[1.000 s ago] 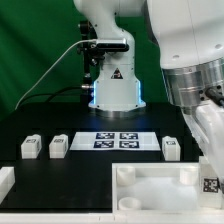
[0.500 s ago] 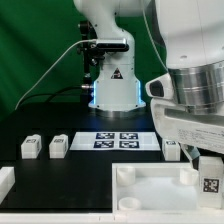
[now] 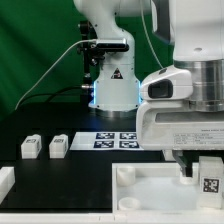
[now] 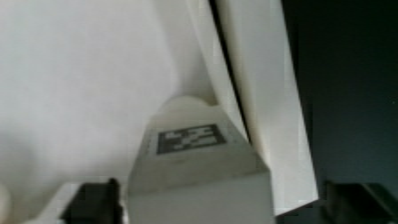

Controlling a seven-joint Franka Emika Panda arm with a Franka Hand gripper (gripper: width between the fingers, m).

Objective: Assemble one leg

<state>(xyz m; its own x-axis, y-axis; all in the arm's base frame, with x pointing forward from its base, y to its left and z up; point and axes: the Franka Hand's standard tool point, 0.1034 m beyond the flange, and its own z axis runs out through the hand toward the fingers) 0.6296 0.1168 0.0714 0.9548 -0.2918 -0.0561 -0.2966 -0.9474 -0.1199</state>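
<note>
The leg (image 3: pixel 209 184) is still down (pincer (image 3: pixel 203 172) open).

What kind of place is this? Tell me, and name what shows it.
Probably a robotics lab bench: a robot arm on a black table, the marker board of printed tags, and a green backdrop.

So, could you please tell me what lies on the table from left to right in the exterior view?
First leg → second leg → marker board → tagged leg at the white panel's right corner, beneath the arm.
</note>
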